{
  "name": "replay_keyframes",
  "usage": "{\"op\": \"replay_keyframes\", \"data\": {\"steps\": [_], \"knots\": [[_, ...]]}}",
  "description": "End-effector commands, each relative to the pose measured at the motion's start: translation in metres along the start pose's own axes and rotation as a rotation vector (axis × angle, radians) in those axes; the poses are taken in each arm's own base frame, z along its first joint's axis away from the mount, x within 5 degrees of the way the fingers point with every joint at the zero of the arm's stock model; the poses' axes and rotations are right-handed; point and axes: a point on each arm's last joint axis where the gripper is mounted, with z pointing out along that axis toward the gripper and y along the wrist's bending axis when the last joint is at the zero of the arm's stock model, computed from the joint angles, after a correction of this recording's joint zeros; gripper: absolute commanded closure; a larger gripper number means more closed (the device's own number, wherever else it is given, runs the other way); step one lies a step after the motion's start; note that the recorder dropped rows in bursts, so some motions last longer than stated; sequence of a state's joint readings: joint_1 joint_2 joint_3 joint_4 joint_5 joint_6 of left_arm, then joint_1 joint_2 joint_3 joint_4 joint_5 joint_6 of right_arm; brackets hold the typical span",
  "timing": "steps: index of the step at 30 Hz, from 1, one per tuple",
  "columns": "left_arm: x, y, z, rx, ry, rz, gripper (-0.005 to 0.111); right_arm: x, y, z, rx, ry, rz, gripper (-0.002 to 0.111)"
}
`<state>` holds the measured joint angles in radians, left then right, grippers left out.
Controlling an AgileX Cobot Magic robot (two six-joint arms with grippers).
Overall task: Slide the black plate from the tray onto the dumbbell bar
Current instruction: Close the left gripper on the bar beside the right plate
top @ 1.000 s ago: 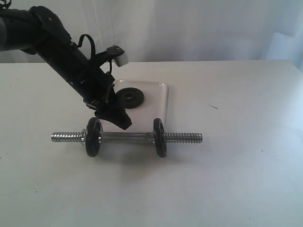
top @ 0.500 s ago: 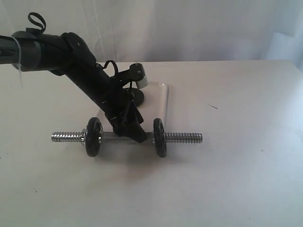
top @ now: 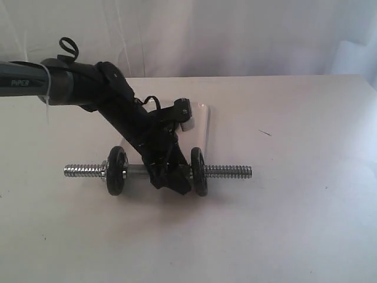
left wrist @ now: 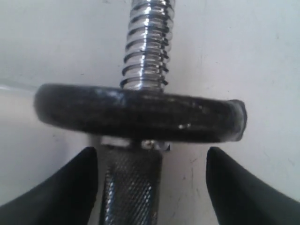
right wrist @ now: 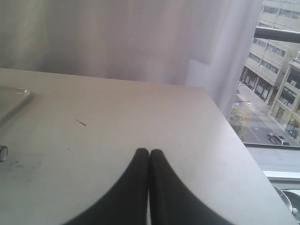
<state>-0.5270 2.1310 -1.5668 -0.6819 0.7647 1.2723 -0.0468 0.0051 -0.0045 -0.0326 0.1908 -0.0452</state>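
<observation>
The dumbbell bar (top: 230,171) lies across the table in front of the tray (top: 202,125), with one black disc (top: 117,171) toward its left end and another (top: 199,171) toward its right. My left gripper (top: 174,180) is down on the bar's middle, close to the right disc. In the left wrist view it is open (left wrist: 152,157), its fingers (left wrist: 70,187) either side of the knurled bar (left wrist: 131,187), not touching it, and the disc's edge (left wrist: 140,117) is just beyond. The black plate on the tray is hidden behind the left arm. My right gripper (right wrist: 149,153) is shut and empty.
The white table (top: 294,224) runs to its right edge near a window (right wrist: 276,93). A small dark mark (top: 265,132) lies right of the tray. The tray's corner (right wrist: 14,96) and the bar's end (right wrist: 2,153) show in the right wrist view.
The left arm has swung from beside the tray forward and down onto the bar's middle, and now covers the plate on the tray. The bar has not moved.
</observation>
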Motion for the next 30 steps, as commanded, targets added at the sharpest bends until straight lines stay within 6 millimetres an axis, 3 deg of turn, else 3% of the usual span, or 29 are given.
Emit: {"op": "replay_keyframes", "data": {"steps": [1, 11, 15, 19, 24, 30], "knots": [[-0.007, -0.009, 0.012, 0.043, -0.001, 0.017, 0.038, 0.001, 0.000, 0.000, -0.005, -0.005, -0.003, 0.108], [0.006, -0.006, 0.025, 0.056, 0.072, 0.043, 0.038, 0.001, 0.000, 0.000, -0.005, -0.005, -0.003, 0.108], [0.009, -0.004, 0.029, 0.047, 0.073, 0.035, 0.045, 0.001, 0.000, 0.000, -0.005, -0.005, -0.003, 0.108], [0.009, -0.003, 0.030, 0.041, 0.073, 0.035, 0.065, 0.001, 0.000, 0.000, -0.004, -0.005, -0.008, 0.108], [0.010, -0.004, 0.030, 0.048, 0.078, 0.037, 0.104, 0.001, 0.000, 0.000, -0.004, -0.005, -0.008, 0.108], [0.009, -0.003, 0.030, 0.046, 0.077, 0.024, 0.106, 0.000, 0.000, 0.000, -0.004, -0.017, -0.006, 0.108]]}}
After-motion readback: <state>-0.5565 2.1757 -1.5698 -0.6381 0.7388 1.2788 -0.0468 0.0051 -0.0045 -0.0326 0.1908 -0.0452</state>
